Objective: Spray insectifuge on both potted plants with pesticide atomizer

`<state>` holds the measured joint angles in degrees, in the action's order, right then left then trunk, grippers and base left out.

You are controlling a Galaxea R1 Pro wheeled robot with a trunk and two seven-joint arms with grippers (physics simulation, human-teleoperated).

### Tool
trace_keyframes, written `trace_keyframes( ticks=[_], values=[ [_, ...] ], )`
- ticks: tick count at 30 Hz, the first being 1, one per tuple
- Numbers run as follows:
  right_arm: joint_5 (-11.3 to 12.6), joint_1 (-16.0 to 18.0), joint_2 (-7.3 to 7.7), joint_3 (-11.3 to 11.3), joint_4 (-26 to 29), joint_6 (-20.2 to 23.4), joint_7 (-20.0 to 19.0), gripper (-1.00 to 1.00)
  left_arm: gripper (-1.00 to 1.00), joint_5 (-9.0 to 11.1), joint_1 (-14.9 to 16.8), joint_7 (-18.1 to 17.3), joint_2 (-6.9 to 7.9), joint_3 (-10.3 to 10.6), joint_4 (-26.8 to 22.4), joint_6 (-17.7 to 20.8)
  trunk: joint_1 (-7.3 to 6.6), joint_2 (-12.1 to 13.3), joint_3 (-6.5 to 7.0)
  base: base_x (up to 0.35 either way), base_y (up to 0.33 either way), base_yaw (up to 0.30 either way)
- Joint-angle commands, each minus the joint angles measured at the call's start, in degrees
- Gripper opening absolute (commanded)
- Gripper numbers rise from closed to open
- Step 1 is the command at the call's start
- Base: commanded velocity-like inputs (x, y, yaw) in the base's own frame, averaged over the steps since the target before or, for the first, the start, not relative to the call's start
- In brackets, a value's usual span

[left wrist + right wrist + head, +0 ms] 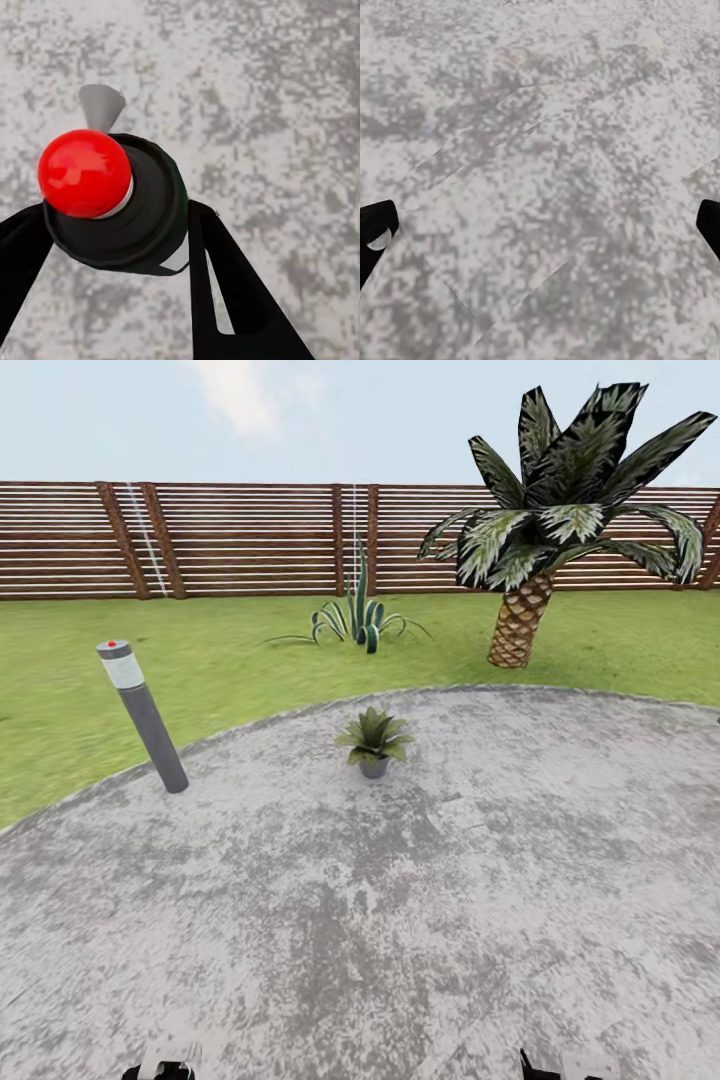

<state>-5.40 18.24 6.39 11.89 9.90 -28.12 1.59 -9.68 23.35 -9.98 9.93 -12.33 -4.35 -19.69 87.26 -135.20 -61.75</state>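
Head view: one potted plant (373,740) stands at frame centre on the grey patio (400,920), a bollard lamp (143,715) at left, an agave (358,618) and palm tree (545,530) on the lawn before the slatted fence (220,540).

Left wrist view: the left gripper (112,225) pinches the pesticide atomizer (124,202), seen red-capped from above.

Right wrist view: the right gripper (540,225) is spread wide over paving.

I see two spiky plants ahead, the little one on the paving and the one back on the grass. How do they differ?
The potted plant is a low, compact rosette in a small grey pot, standing on the paved patio. The agave grows straight from the lawn nearer the fence, without a pot, with longer, striped leaves arching outward and one tall upright spike. Both are green with pointed leaves.
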Motion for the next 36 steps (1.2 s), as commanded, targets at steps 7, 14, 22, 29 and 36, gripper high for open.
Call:
trace_keyframes(
  ticks=[7, 14, 22, 29, 36],
  values=[
    [-0.6, 0.0, -0.16, 0.3, -0.1, -0.2, 0.1, 1.00, -1.00, -0.5, 0.0, -0.2, 0.00, -0.5, 0.0, -0.2, 0.02, 0.0, -0.05, 0.340, 0.127, 0.000],
    [-0.6, 0.0, -0.22, 0.3, -0.1, -0.2, 0.1, 1.00, -1.00, -0.5, 0.0, -0.2, 0.00, -0.6, 0.0, -0.2, 0.02, 0.0, -0.05, 0.340, 0.138, -0.111],
    [-0.6, 0.0, -0.24, 0.3, -0.1, -0.2, 0.1, 1.00, -1.00, -0.5, 0.0, -0.2, 0.00, -0.6, 0.0, -0.2, 0.02, 0.0, -0.05, 0.315, 0.188, -0.282],
    [-0.6, 0.0, -0.32, 0.3, -0.1, -0.2, 0.1, 1.00, -1.00, -0.5, 0.0, -0.2, 0.00, -0.6, 0.0, -0.2, 0.02, 0.0, -0.05, 0.298, 0.216, -0.291],
    [-0.6, 0.0, -0.33, 0.3, -0.1, -0.2, 0.1, 1.00, -1.00, -0.5, 0.0, -0.2, 0.00, -0.6, 0.0, -0.2, 0.02, 0.0, -0.05, 0.298, 0.217, -0.291]
  ],
)
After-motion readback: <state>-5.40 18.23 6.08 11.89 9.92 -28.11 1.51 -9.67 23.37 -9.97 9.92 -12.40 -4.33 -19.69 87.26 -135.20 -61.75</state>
